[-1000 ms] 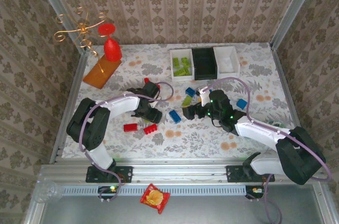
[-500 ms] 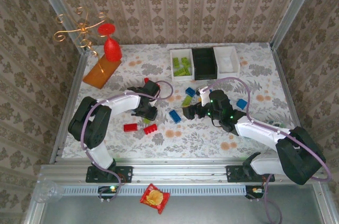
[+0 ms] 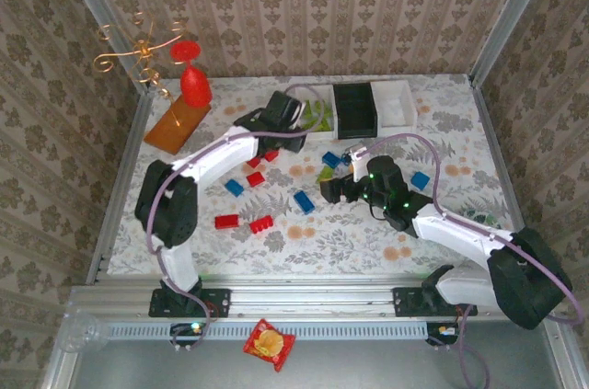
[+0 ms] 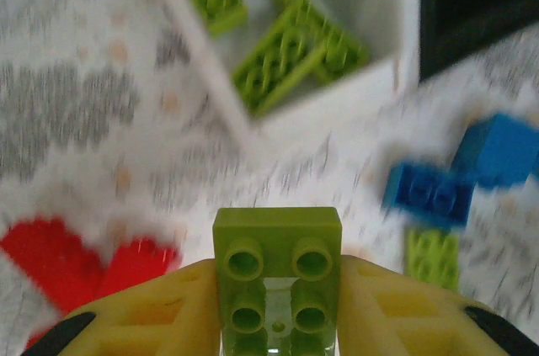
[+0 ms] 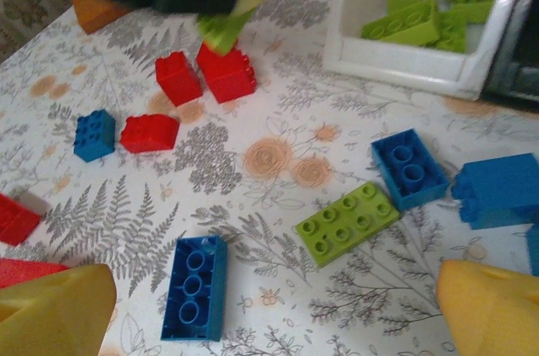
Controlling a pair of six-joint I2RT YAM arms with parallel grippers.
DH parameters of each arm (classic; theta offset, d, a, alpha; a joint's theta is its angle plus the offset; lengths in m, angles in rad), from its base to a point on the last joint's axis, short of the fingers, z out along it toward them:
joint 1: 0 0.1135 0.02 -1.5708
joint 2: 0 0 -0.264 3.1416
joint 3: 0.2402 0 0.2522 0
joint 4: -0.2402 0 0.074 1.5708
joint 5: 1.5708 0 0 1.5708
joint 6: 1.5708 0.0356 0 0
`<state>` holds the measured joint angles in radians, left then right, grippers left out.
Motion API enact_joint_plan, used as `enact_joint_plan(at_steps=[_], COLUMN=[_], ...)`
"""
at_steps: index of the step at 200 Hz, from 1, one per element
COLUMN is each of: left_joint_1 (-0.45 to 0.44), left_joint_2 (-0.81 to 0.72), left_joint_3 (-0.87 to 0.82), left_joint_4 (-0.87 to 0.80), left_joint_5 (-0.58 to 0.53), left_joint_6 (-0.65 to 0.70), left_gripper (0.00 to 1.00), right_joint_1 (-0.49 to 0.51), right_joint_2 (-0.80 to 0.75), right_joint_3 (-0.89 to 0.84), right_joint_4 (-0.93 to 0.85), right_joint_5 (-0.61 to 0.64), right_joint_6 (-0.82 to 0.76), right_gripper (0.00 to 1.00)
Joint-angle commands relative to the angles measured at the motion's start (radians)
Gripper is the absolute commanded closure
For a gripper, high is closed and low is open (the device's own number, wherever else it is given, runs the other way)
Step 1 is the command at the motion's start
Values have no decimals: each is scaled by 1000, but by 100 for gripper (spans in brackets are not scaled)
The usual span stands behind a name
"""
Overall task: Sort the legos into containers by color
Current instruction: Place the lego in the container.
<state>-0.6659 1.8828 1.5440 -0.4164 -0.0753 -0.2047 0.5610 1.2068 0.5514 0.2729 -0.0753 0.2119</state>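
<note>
Top external view: the left gripper (image 3: 290,130) reaches far up the table (image 3: 350,242) and hangs just beside the near-left corner of the left white bin (image 3: 324,134). The black bin (image 3: 354,108) and the right white bin (image 3: 394,102) complete the row. The right gripper (image 3: 329,191) hovers above mid-table, with red bricks (image 3: 227,221) and blue bricks (image 3: 304,202) scattered around it.

Left wrist view: the left gripper's two yellow fingers (image 4: 152,310) are clamped on a lime brick (image 4: 276,247), studs facing the camera. It is held above the table, short of the left white bin, where other lime bricks (image 4: 295,53) already lie.

Right wrist view: the right gripper's yellow fingertips (image 5: 50,314) are spread wide with nothing between them and nothing touching them. A flat lime brick (image 5: 347,223) lies on the table ahead, near several blue bricks. Farther off, the left gripper holds its lime brick above two red bricks.
</note>
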Motion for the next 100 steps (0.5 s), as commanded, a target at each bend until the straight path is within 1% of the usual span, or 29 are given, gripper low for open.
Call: enact_joint_plan(at_steps=[1, 23, 38, 53, 62, 70, 82, 89, 100], left_joint_1=[4, 13, 20, 25, 27, 28, 29, 31, 32], left_joint_2=[133, 282, 372, 422, 433, 427, 397, 360, 273], left_joint_3=[157, 359, 486, 571, 604, 611, 593, 555, 445], left_joint_4=[7, -33, -83, -113, -120, -122, -120, -108, -63], left_joint_5=[-7, -14, -24, -18, -10, -5, -1, 4, 6], left_joint_6=[38, 52, 53, 51, 50, 50, 48, 48, 41], left_gripper=[62, 61, 57, 49, 43, 38, 34, 33, 32], right_joint_1=[-1, -1, -3, -10, -16, -18, -16, -13, 2], right_joint_2=[-43, -65, -72, -69, -62, -50, -23, -1, 37], right_joint_3=[-24, -28, -25, -21, -19, -10, 12, 26, 46], right_joint_4=[6, -10, -35, -56, -59, -69, -90, -106, -122], right_joint_5=[84, 133, 186, 234, 247, 258, 267, 273, 286], right_joint_6=[4, 4, 7, 18, 30, 43, 76, 109, 167], right_gripper=[1, 1, 1, 1, 1, 1, 1, 2, 4])
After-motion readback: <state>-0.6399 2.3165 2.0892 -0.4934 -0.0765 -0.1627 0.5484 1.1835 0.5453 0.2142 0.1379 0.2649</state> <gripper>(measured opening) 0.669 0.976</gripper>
